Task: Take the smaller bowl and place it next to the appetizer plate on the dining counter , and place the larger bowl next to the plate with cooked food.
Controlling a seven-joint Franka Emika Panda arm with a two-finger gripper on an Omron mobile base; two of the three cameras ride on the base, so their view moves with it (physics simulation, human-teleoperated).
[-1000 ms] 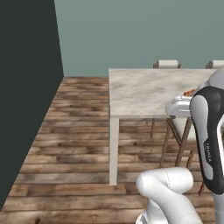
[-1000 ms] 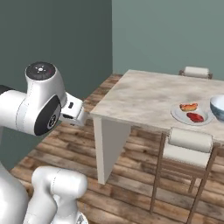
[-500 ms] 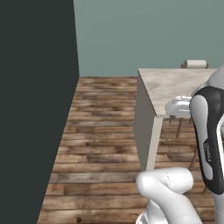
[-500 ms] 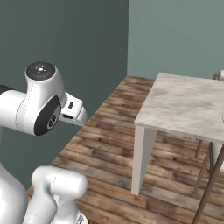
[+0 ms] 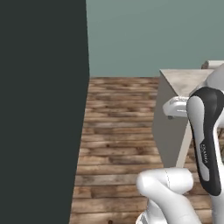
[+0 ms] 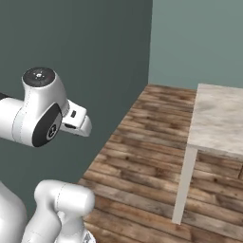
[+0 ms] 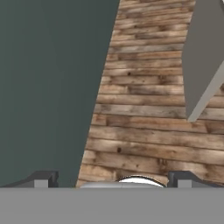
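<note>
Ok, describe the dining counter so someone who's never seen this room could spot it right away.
Beyond the wooden plank floor, before the teal wall, stands the dining counter. Its beige marbled top and pale leg stand out against the dark wall panel.

The dining counter (image 6: 216,118) has a beige marbled top, and the end of it in view is bare. It stands on a pale leg (image 6: 182,185) on the wooden plank floor (image 5: 118,127), beside a dark wall (image 7: 48,87).
</note>
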